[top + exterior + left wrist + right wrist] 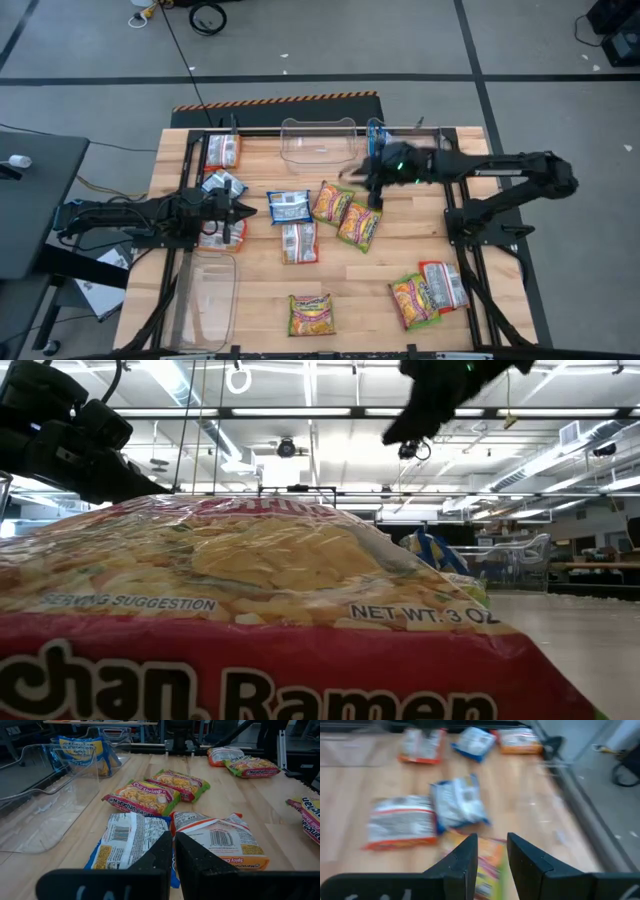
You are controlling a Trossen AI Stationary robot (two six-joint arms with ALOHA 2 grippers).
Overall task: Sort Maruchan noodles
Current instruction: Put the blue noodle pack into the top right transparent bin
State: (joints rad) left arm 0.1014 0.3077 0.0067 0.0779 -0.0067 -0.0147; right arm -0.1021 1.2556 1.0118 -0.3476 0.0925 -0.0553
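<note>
Maruchan noodle packets lie flat and scattered on the wooden table [400, 260]. A blue-and-white packet [290, 207] and a red-orange one [299, 242] lie mid-table, with two yellow-green ones [333, 203] [359, 226] beside them. My right gripper [375, 195] hangs open and empty in the air over the yellow-green packets [487, 865]. My left gripper [173, 850] waits shut at the table's left, level, pointing at the blue-and-white packet [130, 840] and the red-orange one [220, 840], touching nothing. In the low view a yellow-green packet [250, 610] fills the foreground.
A clear tub [320, 140] stands at the far edge, with a blue packet [82, 752] by it. Another clear tub [205, 300] stands near left. Three packets [222, 150] [222, 183] [222, 235] lie by the left arm. More lie near right [428, 292] and near centre [312, 313].
</note>
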